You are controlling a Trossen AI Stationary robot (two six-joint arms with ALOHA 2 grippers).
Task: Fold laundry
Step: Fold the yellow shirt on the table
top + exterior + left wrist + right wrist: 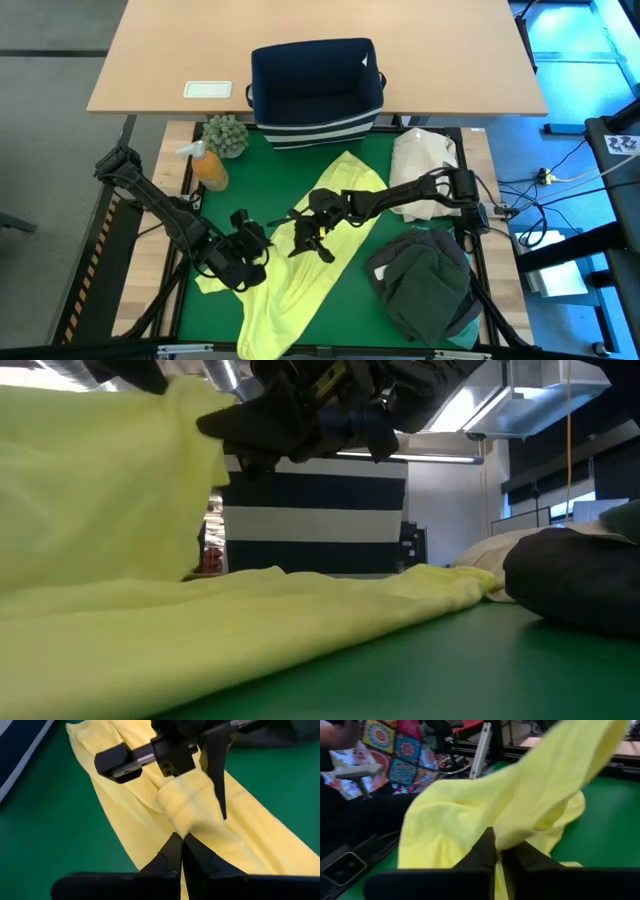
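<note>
Yellow-green shirt (300,300) pinched by both closed grippers, left (250,255) and right (310,240)

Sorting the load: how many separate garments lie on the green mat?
3 clearly: the yellow-green shirt across the middle, a cream cloth at the upper right, and a dark garment heaped at the right. A turquoise edge under that heap suggests more hidden.

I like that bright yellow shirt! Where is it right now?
From above, the yellow shirt sprawls across the middle of the green mat, between both arms, left of the dark clothes pile.
</note>
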